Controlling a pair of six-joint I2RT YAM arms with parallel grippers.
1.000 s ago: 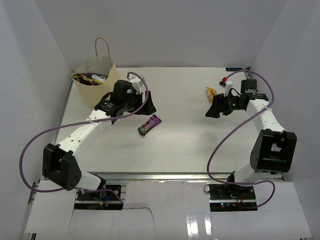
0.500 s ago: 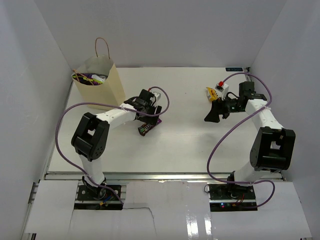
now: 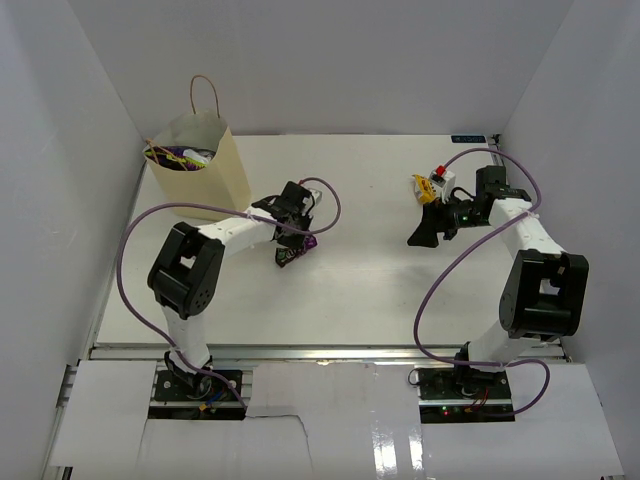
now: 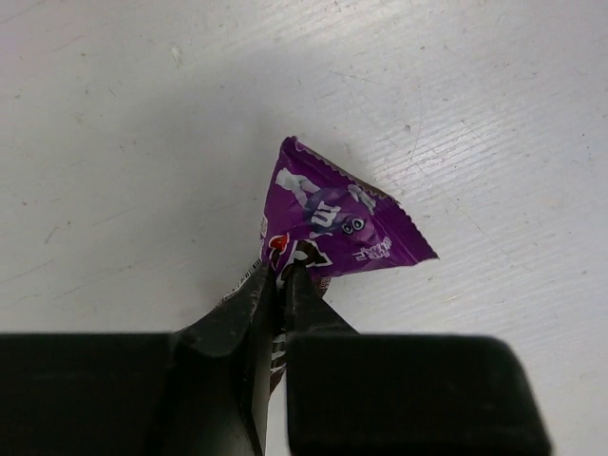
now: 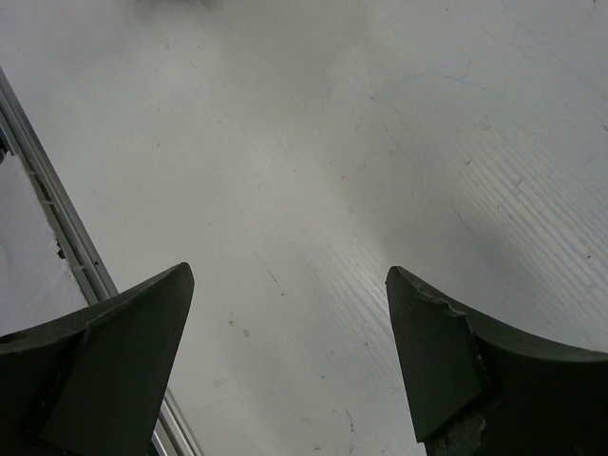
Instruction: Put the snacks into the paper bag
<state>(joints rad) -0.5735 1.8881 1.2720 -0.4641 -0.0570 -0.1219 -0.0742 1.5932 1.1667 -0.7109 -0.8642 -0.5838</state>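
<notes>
Snacks [image 3: 178, 157] show at the open mouth of the cream paper bag [image 3: 218, 178]. The bag stands upright at the far left of the white table [image 3: 360, 290], close to the left wall [image 3: 60, 200], with one thin looped handle rising above its rim.

Near the middle of the table and well apart from the bag, the left gripper [image 4: 282, 283] has its two dark fingers pressed together across the middle of a purple candy packet [image 4: 337, 223]. The wrapper buckles into a peak at the pinch. Its crimped far end fans out over the scuffed surface, but the pictures do not settle whether that end touches the table. Bare tabletop shows above the packet and to its left and right in the left wrist view.

Across a broad open stretch, the right gripper [image 5: 285, 313] hangs over bare table with its fingers spread wide and nothing between them. In the right wrist view a metal rail [image 5: 52, 218] marking a table edge runs down the left side. A yellow packet [image 3: 422, 186] lies just beyond that gripper toward the far right, with a strip of table between it and the back wall [image 3: 330, 70].

The white walls close in on three sides. The widest free floor lies between the two arms and toward the near edge.
</notes>
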